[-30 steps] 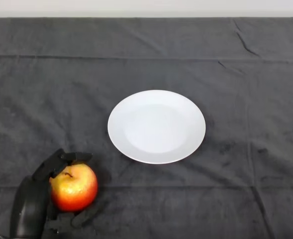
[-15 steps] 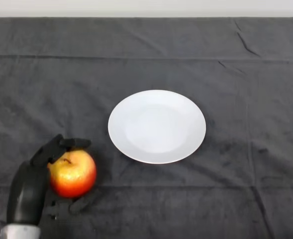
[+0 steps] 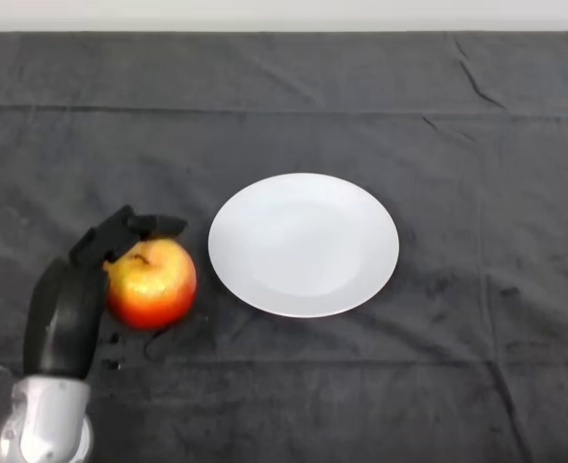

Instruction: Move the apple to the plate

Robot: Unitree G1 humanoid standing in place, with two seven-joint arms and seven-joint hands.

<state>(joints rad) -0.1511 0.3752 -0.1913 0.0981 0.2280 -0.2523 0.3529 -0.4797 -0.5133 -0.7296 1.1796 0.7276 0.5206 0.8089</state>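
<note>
A red and yellow apple (image 3: pixel 151 284) is held in my left hand (image 3: pixel 69 311), whose fingers curl over its far side while the thumb sits under its near side. The apple appears to be lifted off the dark cloth, just left of the white plate (image 3: pixel 303 244). The plate lies flat in the middle of the table with nothing on it. A small gap separates the apple from the plate's left rim.
The dark cloth (image 3: pixel 476 145) covers the whole table and has a few creases at the back right. The table's far edge runs along the top of the view.
My left hand has carried the apple away from the front of the table and a little to the right, closer to the plate's left rim. The plate has not moved.
</note>
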